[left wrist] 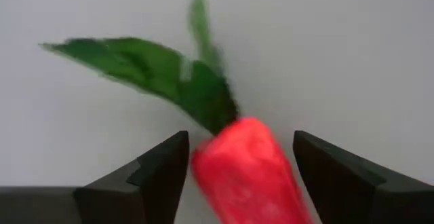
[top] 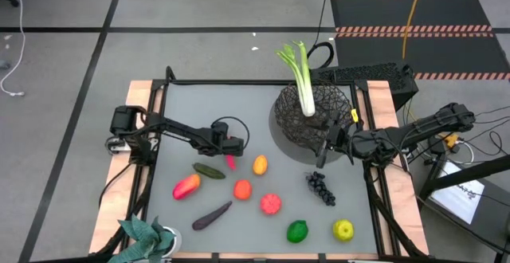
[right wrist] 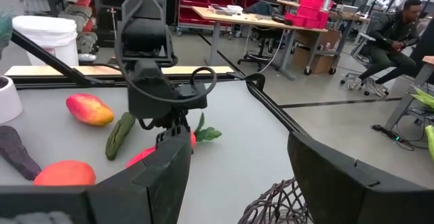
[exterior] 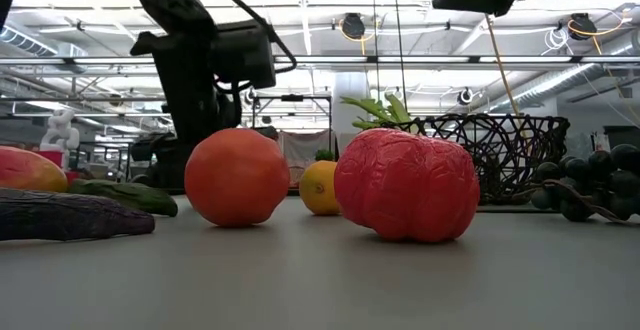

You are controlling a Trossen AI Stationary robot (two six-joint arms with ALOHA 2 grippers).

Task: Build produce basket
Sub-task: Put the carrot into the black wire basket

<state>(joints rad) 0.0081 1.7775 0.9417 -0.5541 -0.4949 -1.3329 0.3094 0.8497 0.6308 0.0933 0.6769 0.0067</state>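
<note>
High view: left gripper [top: 232, 155] wide round red veg [top: 231, 162], cucumber [top: 209, 170] beside; right gripper [top: 325, 147] wide nr basket [top: 287, 119].

Bare table [top: 191, 111] lies open on the far left; the basket [top: 315, 115] with its tall leek [top: 301, 76] blocks the far right, and fruit crowds the near side around the tomato [top: 271, 204]

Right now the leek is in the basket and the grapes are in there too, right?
Not quite. The leek is in the basket, but the grapes lie on the table outside it, as the high view shows.
</note>
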